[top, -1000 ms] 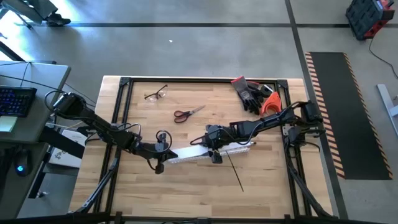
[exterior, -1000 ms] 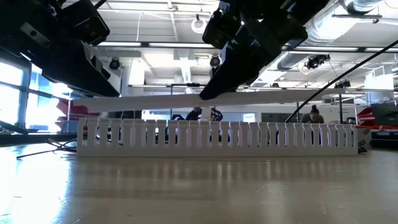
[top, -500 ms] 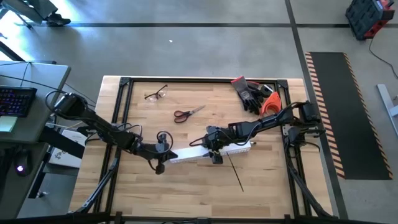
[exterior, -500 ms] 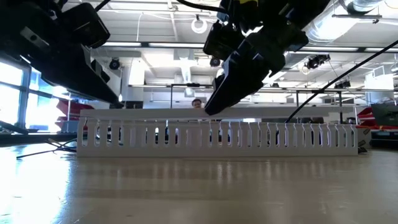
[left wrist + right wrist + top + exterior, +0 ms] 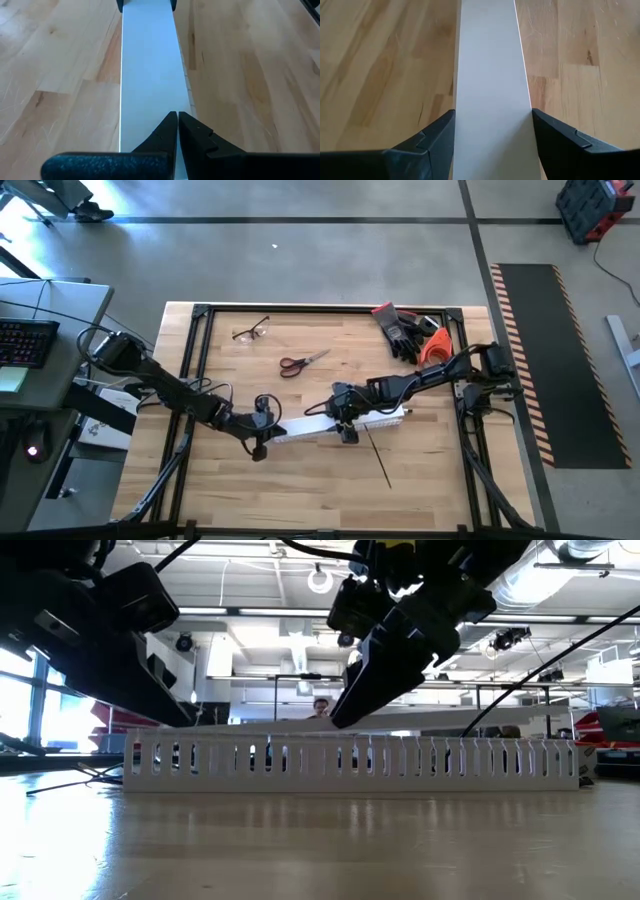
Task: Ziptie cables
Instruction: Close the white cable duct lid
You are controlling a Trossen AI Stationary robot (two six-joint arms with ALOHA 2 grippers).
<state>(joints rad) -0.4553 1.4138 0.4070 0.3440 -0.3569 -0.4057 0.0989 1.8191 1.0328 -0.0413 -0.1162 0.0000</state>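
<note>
Step in hand: both arms are working the flat white cover strip [image 5: 300, 427] onto the white slotted duct [image 5: 350, 758] at the centre of the high view; that looks like the job right now, not the tying itself.
Left gripper [image 5: 177, 131]: fingers are pressed together, tips resting over the near end of the cover strip, at the lower left of centre in the high view.
Right gripper [image 5: 492, 145]: fingers are straddling the cover strip, one against each long edge, pinching it across its width.
Cover strip, low view: it is lying along the top of the duct, seemingly a touch higher toward the right of the frame.
Ziptie [image 5: 378, 458]: it is sticking up out of the duct, clear of the table [image 5: 300, 490], a thin black line running down and right from the duct in the high view, just below the right gripper, untouched.
Cables: I cannot make them out in any view.
Doing it well: keep the strip square to the duct, press evenly end to end, and do not let the pinching side twist it.
Bystanders: red-handled scissors [image 5: 303, 363], safety glasses [image 5: 251, 331] and gloves [image 5: 403, 332] are sitting in the upper part of the table, well apart.
</note>
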